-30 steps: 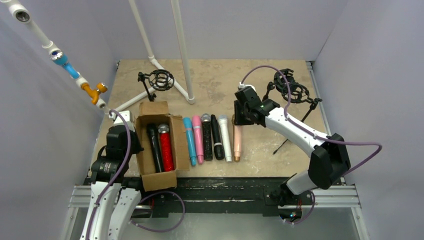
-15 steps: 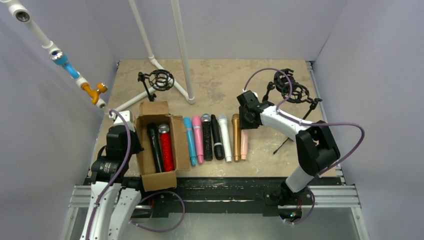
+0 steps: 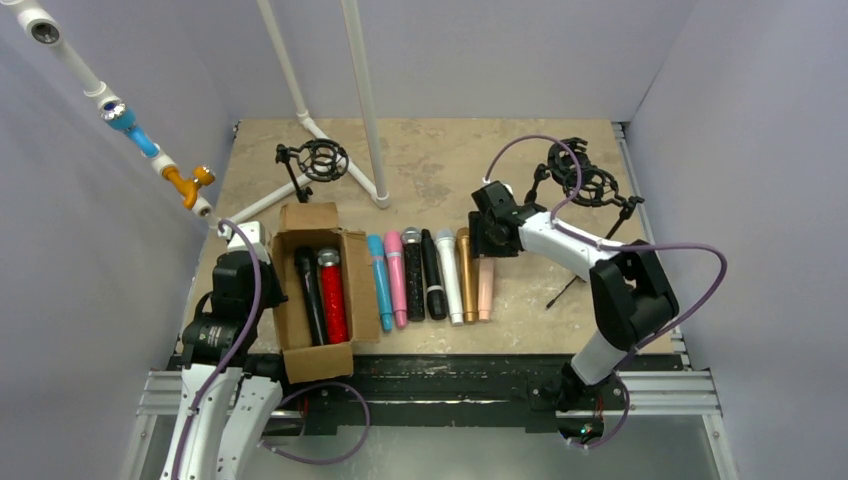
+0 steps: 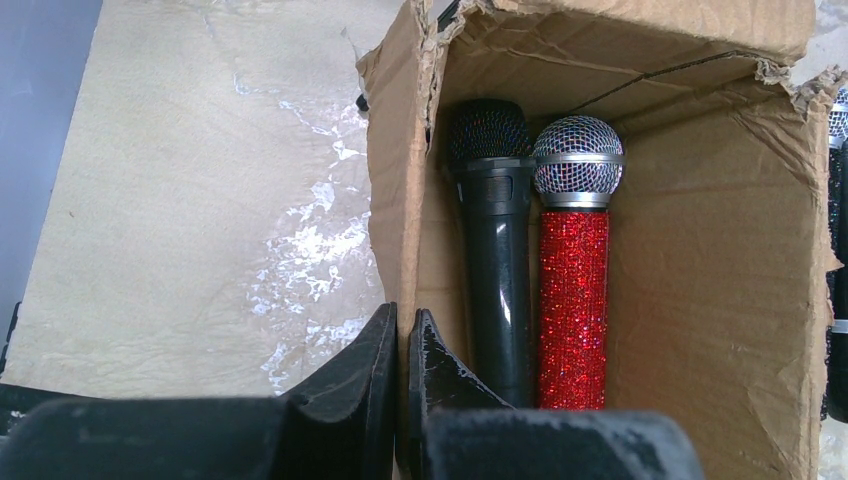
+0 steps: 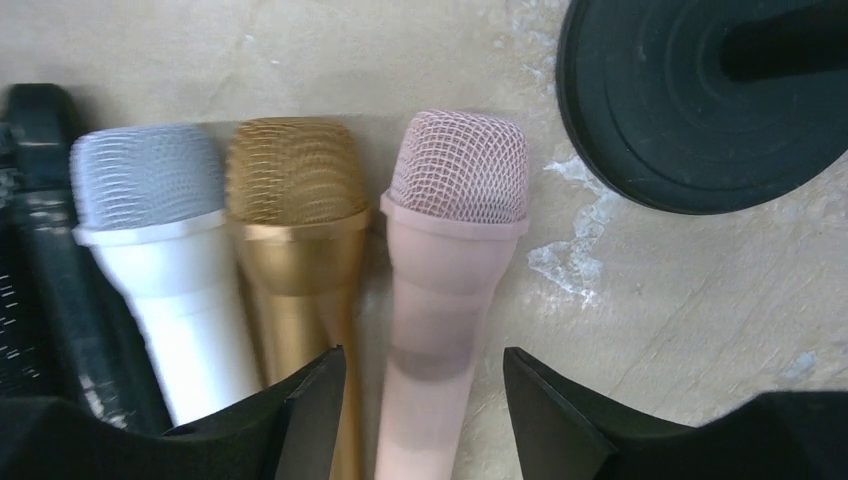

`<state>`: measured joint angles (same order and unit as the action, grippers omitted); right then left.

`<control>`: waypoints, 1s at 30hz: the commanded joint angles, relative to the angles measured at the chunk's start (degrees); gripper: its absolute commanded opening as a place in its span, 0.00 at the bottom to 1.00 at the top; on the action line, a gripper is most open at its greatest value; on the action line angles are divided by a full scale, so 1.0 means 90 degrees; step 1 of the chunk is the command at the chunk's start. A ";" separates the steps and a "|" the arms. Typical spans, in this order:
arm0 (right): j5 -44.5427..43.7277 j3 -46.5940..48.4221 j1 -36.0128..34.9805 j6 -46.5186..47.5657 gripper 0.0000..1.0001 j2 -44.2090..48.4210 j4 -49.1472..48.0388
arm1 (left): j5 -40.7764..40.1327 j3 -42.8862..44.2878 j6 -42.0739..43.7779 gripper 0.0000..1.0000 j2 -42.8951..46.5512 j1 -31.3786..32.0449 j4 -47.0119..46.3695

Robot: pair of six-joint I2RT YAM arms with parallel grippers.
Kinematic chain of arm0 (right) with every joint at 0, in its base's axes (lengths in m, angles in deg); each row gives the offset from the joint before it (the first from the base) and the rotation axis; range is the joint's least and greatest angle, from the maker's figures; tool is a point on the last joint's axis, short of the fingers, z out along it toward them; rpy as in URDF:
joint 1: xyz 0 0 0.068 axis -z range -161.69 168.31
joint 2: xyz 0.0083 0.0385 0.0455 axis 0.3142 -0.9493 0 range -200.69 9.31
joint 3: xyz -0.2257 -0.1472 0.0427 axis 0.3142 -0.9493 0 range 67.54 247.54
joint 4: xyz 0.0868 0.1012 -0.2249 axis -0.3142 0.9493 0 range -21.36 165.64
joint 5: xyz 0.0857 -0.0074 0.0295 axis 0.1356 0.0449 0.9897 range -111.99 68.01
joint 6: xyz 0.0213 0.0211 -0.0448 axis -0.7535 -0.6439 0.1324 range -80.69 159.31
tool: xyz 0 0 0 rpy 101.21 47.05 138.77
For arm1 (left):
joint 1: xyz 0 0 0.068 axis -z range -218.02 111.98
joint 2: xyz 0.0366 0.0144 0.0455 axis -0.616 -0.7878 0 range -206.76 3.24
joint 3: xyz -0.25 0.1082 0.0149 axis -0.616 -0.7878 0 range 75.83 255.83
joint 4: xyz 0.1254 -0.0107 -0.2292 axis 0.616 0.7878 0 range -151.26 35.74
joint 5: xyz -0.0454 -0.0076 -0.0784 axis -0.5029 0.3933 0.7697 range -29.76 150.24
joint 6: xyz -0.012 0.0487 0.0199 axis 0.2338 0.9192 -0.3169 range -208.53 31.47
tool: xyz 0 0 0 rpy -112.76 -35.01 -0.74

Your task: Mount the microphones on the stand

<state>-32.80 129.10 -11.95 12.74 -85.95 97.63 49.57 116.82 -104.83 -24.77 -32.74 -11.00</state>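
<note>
Right hand (image 5: pixel 420 368) open wide, low over the desk (image 5: pixel 700 300), fingers either side of the peach microphone (image 5: pixel 455 230) body; no contact seen, nothing gripped. Its left finger (image 5: pixel 310 400) overlaps the gold microphone (image 5: pixel 295 220), which lies just beside the peach one, then the white microphone (image 5: pixel 160 220). Peach is at the right end of the row on the desk, heads pointing away from the arms. Bare desk right of it, up to the black round stand base (image 5: pixel 680 110).

Left hand (image 4: pixel 402 345) nearly closed, only a thin slit, the left wall of the cardboard box (image 4: pixel 700 250) gripped in it. In the box: black microphone (image 4: pixel 497 250) and red glitter microphone (image 4: pixel 574 280), side by side. Open desk left of the box.
</note>
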 commanded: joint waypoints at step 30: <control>-0.0002 0.6450 -0.4499 -0.1081 0.63 -0.3103 0.0659 | 0.0053 0.0401 -0.0133 0.00 0.0173 0.0019 -0.0411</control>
<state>-33.83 182.00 -52.30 2.49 -110.68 101.85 49.54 116.84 -104.91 -24.05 -32.74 -10.95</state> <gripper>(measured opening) 0.629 0.034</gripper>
